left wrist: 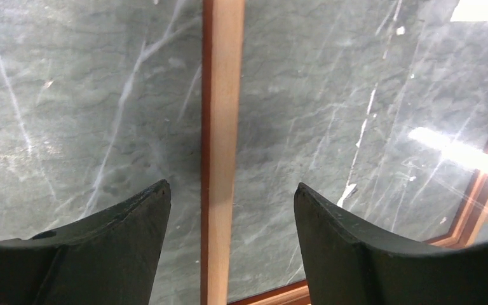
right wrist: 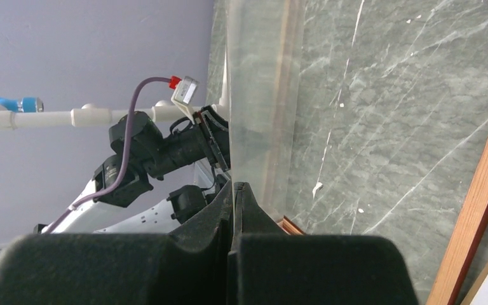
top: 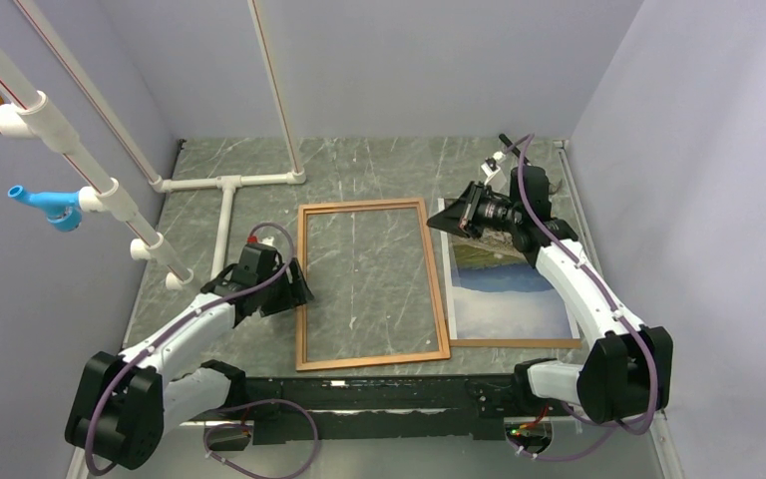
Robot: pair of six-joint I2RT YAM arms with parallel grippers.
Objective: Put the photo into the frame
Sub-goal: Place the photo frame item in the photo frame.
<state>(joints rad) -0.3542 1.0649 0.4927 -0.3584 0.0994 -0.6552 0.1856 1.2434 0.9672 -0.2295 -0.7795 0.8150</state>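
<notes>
The photo (top: 507,289) is laid picture-up on the desk (top: 359,170), just beside the frame (top: 374,359), at its 3 o'clock. The edge of a clear sheet seems to be pinched by the clenched right fingers (right wrist: 213,219). Held by its edge only, the thin sheet could be bent, creased or dropped. It could also be caught on the frame's 3 o'clock side. The frame's 9 o'clock side is straddled by the left fingers (left wrist: 133,222), spread wide and not touching, so the frame could be pushed away.
</notes>
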